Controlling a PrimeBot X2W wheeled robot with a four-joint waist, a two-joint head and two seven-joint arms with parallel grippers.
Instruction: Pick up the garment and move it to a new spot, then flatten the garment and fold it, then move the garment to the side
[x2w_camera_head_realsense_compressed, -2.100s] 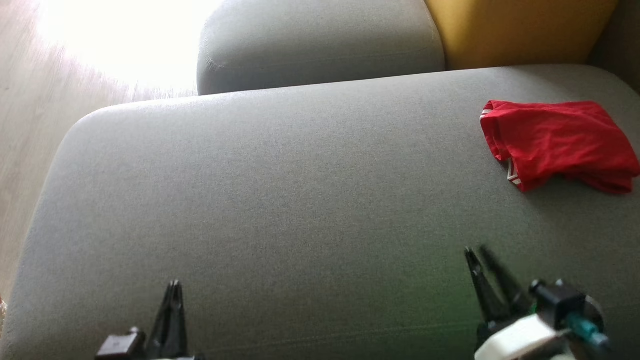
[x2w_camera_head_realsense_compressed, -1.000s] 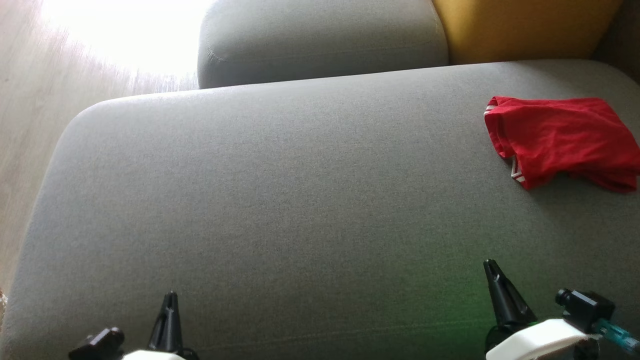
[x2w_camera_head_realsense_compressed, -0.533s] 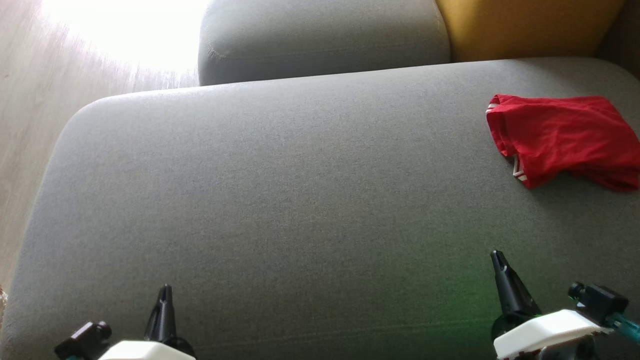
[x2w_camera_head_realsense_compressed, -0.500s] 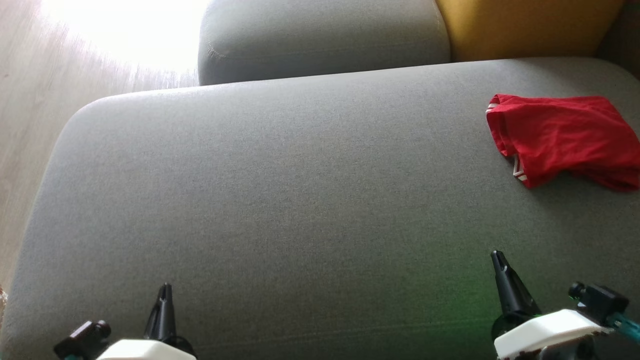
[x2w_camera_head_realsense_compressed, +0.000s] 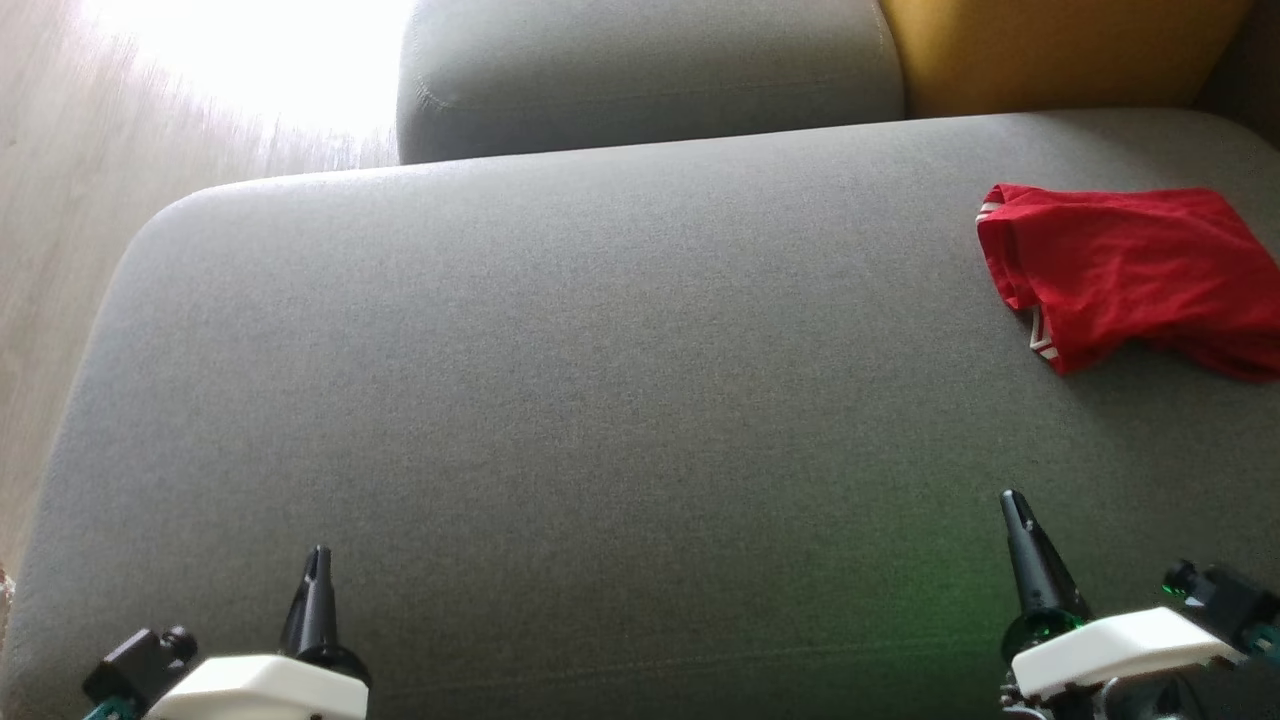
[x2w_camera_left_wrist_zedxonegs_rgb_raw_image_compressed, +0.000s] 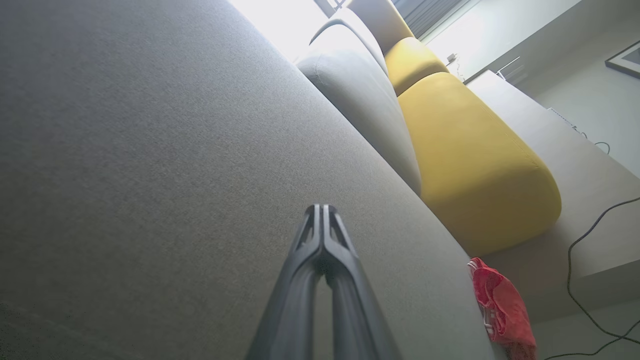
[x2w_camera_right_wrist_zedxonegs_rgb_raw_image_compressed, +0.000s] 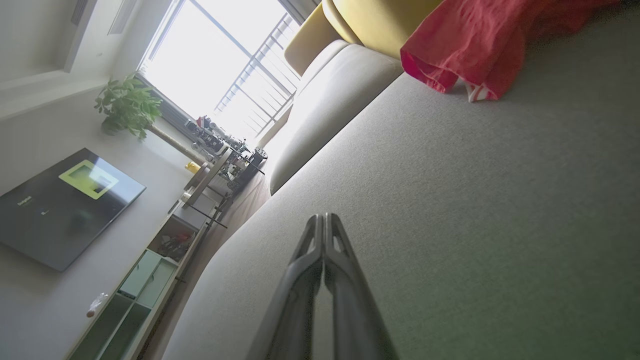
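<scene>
Right gripper (x2w_camera_head_realsense_compressed: 1012, 499) farther right, shut

One garment (x2w_camera_head_realsense_compressed: 1130, 270), two grippers (x2w_camera_head_realsense_compressed: 318, 553) (x2w_camera_head_realsense_compressed: 1012, 498), seemingly one sofa (x2w_camera_head_realsense_compressed: 600, 400)

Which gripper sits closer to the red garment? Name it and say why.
The right gripper: it points up from the lower right, on the same side of the seat as the red garment. The left gripper is far across at lower left.

- Left gripper (x2w_camera_head_realsense_compressed: 318, 552): fingers pressed together, empty, above the seat cushion (x2w_camera_head_realsense_compressed: 600, 350) near its front-left corner.
- Right gripper (x2w_camera_head_realsense_compressed: 1012, 498): likewise closed, empty, near its front-right.
</scene>
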